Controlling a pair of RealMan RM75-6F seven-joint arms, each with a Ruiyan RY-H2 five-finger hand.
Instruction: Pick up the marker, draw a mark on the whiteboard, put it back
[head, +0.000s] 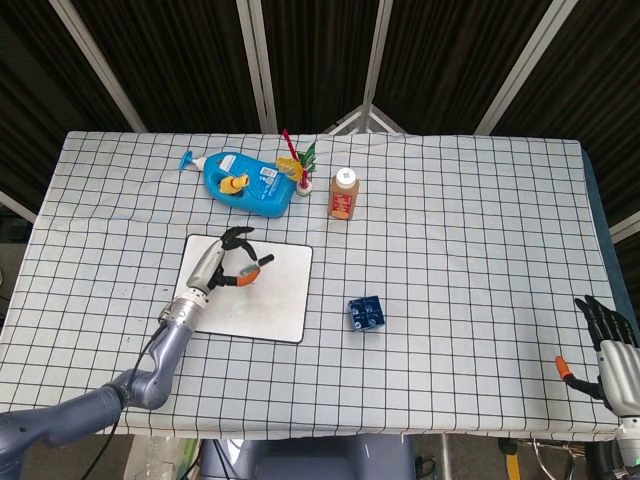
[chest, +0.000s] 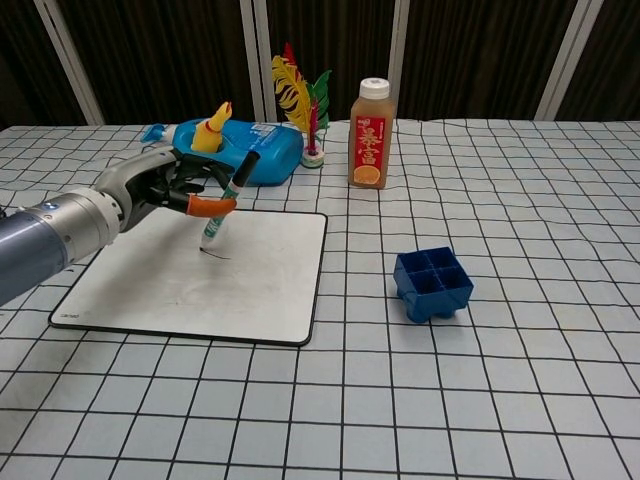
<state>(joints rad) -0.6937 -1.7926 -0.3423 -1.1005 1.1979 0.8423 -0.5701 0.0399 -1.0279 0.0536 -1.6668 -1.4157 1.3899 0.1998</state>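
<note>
My left hand (chest: 165, 187) (head: 225, 265) holds the marker (chest: 226, 200), a slim green-and-white pen with a black cap end, tilted with its tip down on the whiteboard (chest: 150, 290) (head: 285, 305). A short dark line shows on the board just right of the tip. The white board lies flat at the table's left. My right hand (head: 605, 350) rests at the far right edge of the table in the head view, fingers spread, holding nothing; the chest view does not show it.
A small blue compartment box (chest: 432, 283) (head: 366, 313) sits right of the board. Behind the board stand a blue bottle with a yellow duck (chest: 240, 150), a feathered shuttlecock toy (chest: 300, 110) and an orange juice bottle (chest: 369, 121).
</note>
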